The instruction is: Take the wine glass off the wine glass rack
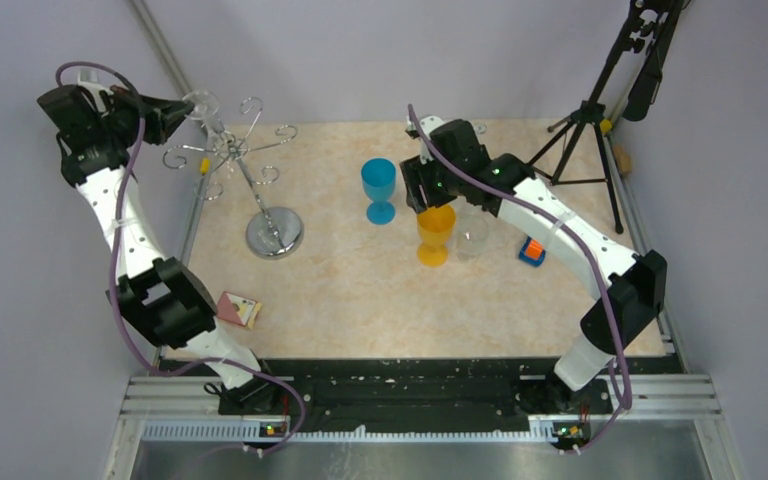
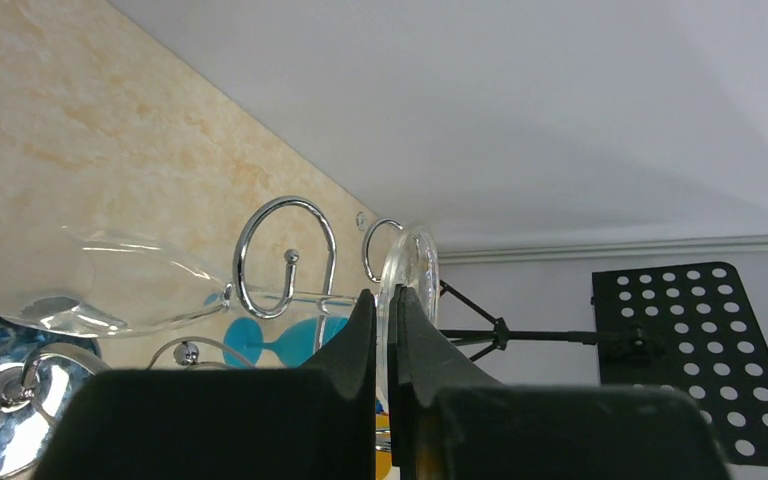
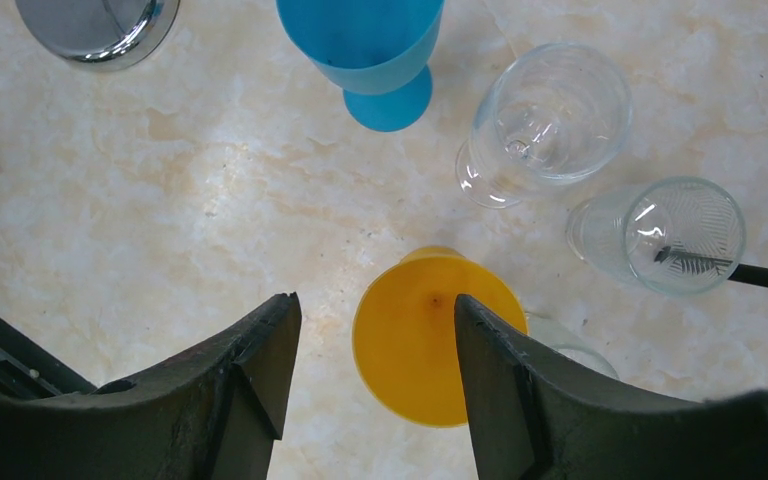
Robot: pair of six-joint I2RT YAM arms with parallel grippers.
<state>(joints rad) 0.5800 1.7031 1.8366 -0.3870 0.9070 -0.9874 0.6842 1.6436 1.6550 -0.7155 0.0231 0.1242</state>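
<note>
- The wine glass (image 2: 90,285) lies sideways at the upper left arm of the rack (image 2: 290,258). Its bowl is on one side of a curled loop, its stem runs across the loop, and its foot is on the other side.
- The left end effector (image 2: 387,300) is closed on the rim of the foot, which stands edge-on between the two fingers.
- From above, the wine glass (image 1: 200,103) sits high at the counter's far left corner, with the left end effector (image 1: 175,112) just beside it.
- The rack (image 1: 274,233) stands on its round base on the left part of the counter (image 1: 360,300), its pole slanting up toward the far left.
- The right end effector (image 3: 372,305) is open, with its fingers spread either side of an orange cup (image 3: 425,345) below it.
- A blue cup (image 3: 380,50) stands upright just beyond the orange one.
- Two clear cups (image 3: 550,120) stand to the right of it.
- A black tripod (image 1: 590,130) stands at the far right corner.
</note>
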